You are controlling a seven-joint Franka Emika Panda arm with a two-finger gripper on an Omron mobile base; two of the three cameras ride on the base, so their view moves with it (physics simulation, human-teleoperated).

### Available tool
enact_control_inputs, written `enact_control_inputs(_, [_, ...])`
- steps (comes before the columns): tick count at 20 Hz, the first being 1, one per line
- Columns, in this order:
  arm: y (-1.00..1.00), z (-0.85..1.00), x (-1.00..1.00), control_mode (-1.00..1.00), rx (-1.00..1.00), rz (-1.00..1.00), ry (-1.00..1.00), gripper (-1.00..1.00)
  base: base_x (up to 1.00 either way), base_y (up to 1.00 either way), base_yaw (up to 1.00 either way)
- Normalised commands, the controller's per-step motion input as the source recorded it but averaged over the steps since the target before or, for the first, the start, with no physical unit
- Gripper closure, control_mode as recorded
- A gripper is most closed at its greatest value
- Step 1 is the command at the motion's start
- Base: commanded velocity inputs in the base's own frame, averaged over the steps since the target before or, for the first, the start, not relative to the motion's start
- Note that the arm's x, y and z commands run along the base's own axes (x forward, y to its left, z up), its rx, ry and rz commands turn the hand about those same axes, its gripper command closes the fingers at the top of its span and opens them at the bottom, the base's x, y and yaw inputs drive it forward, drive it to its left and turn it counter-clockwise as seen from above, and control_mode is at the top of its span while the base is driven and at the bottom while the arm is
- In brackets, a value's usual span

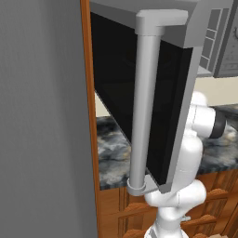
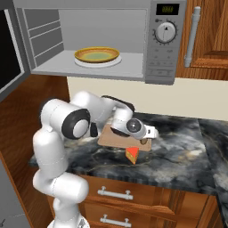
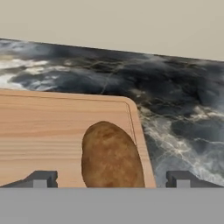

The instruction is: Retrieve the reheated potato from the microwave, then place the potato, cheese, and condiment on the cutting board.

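- Potato (image 3: pixel 111 155) lies on the cutting board (image 3: pixel 48 131), near the board's right-hand corner in the hand view, long axis pointing away from the camera. Looks set down, resting on the wood.
- Gripper (image 3: pixel 111 179) low over the board, jaws spread wide, one fingertip (image 3: pixel 41 179) on each side of the potato with a clear gap on both sides. Nothing held; potato sits between the tips, not pinched.
- Judgement: potato step is basically done, jaws wide so the hand can lift off without dragging it.
- Microwave (image 2: pixel 95 40) door hangs open; inside, a yellow-rimmed plate (image 2: pixel 97 55) on the floor of the cavity, nothing on it. Left base view is mostly the swung-out black door and its grey handle (image 1: pixel 144 107).
- Cheese (image 2: pixel 132 155) on the dark marble counter (image 2: pixel 178 151), just in front of the board's front edge, off the board. Still to be moved.
- Small dark bottle (image 2: pixel 94 130) stands by the arm's elbow, left of the board in the right base view, looks off the board; partly hidden, so hard to be sure.
- Judgement: next calls for rising clear, then reaching for the cheese, which is nearest. Risk: round potato near the corner could roll if nudged on the way out.
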Motion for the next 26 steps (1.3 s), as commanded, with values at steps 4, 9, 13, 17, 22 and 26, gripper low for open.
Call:
enact_control_inputs(4, [-0.04, 0.26, -0.30, -1.00, 0.00, 0.00, 0.00, -1.00, 0.00, 0.00, 0.00])
enact_control_inputs(9, [-0.04, 0.29, -0.31, -1.00, 0.00, 0.00, 0.00, -1.00, 0.00, 0.00, 0.00])
enact_control_inputs(13, [-0.03, 0.44, -0.24, -1.00, 0.00, 0.00, 0.00, -1.00, 0.00, 0.00, 0.00])
enact_control_inputs(17, [-0.04, 0.48, -0.32, -1.00, 0.00, 0.00, 0.02, -1.00, 0.00, 0.00, 0.00])
enact_control_inputs(22, [0.00, 0.41, -0.45, -1.00, 0.00, -0.01, 0.08, -1.00, 0.00, 0.00, 0.00])
enact_control_inputs(26, [0.03, 0.59, -0.14, -1.00, 0.00, -0.04, 0.11, -1.00, 0.00, 0.00, 0.00])
